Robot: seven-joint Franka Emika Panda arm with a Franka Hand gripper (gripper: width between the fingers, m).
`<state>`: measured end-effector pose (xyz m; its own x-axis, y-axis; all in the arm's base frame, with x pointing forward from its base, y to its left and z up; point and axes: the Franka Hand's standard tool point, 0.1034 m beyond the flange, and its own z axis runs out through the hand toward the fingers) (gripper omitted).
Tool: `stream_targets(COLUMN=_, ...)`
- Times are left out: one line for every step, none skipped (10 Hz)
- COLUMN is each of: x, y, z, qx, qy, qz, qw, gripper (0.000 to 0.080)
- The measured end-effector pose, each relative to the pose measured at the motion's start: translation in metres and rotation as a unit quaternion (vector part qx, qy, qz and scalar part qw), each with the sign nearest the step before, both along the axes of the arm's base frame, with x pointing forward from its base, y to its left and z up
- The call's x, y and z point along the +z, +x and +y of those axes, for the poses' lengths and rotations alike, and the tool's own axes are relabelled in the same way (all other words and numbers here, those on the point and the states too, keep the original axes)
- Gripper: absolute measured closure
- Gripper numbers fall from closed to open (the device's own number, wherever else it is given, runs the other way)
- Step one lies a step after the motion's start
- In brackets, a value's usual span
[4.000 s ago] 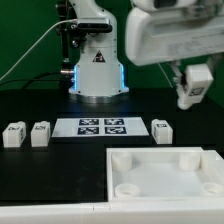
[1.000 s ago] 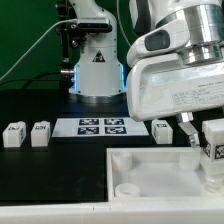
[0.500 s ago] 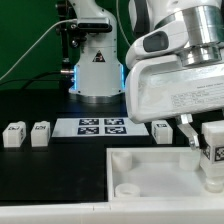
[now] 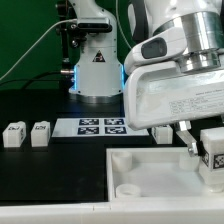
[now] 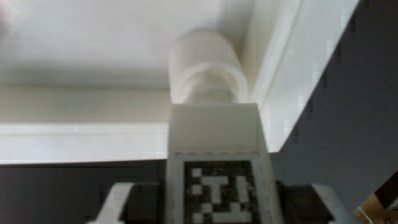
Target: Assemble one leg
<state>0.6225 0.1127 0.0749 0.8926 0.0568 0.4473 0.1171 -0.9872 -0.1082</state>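
A black table [image 4: 50, 185] carries a large flat white tray [image 4: 150, 168] with four round recesses, on the exterior view's right. Behind it lies the thin marker board [image 4: 100, 126]. One small tagged leg lies near a second leg [image 4: 40, 132], left of the board. A third leg [image 4: 160, 134], partly hidden, sits just beside the board's right end.

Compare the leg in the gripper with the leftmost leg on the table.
The leg is an elongated post; the other is a leg of the same shape, lying down. The leg stands upright, held in the gripper, over the tray; the other rests untouched on the black table. Both are white with black-and-white tags.
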Motion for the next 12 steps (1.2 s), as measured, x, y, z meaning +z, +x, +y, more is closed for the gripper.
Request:
stream_targets(x=-0.0027, y=-0.0014, z=0.0029, qx=0.000, qy=0.000, qz=-0.002, qw=1.000, gripper=0.0508)
stream_targets(x=-0.0031, y=-0.0016, z=0.0033, qx=-0.002, qy=-0.003, qz=-0.012, qw=1.000, gripper=0.0508)
stream_targets(x=-0.0037, y=-0.0018, z=0.0039, qx=-0.004, qy=-0.008, qz=-0.021, qw=1.000, gripper=0.0508)
stream_targets(x=-0.0042, y=-0.0015, z=0.0047, qx=-0.006, qy=-0.015, qz=-0.030, qw=0.999, gripper=0.0507)
stream_targets(x=-0.0042, y=-0.0020, z=0.0057, qx=-0.009, qy=-0.019, qz=-0.037, qw=0.999, gripper=0.0506)
stream_targets(x=-0.0041, y=-0.0031, z=0.0067, qx=-0.018, qy=-0.022, qz=-0.044, qw=0.999, gripper=0.0506)
stream_targets(x=-0.0041, y=-0.0041, z=0.0074, qx=-0.032, qy=-0.027, qz=-0.045, qw=0.998, gripper=0.0506)
stream_targets(x=-0.0040, y=-0.0042, z=0.0077, qx=-0.027, qy=-0.035, qz=-0.046, qw=0.998, gripper=0.0506)
stream_targets(x=-0.0039, y=-0.0040, z=0.0070, qx=-0.027, qy=-0.035, qz=-0.046, qw=0.998, gripper=0.0506)
stream_targets(x=-0.0040, y=-0.0041, z=0.0071, qx=-0.027, qy=-0.035, qz=-0.046, qw=0.998, gripper=0.0506)
stream_targets(x=-0.0041, y=-0.0041, z=0.0070, qx=-0.027, qy=-0.035, qz=-0.046, qw=0.998, gripper=0.0326)
stream_targets(x=-0.0041, y=-0.0041, z=0.0070, qx=-0.027, qy=-0.035, qz=-0.046, qw=0.998, gripper=0.0210)
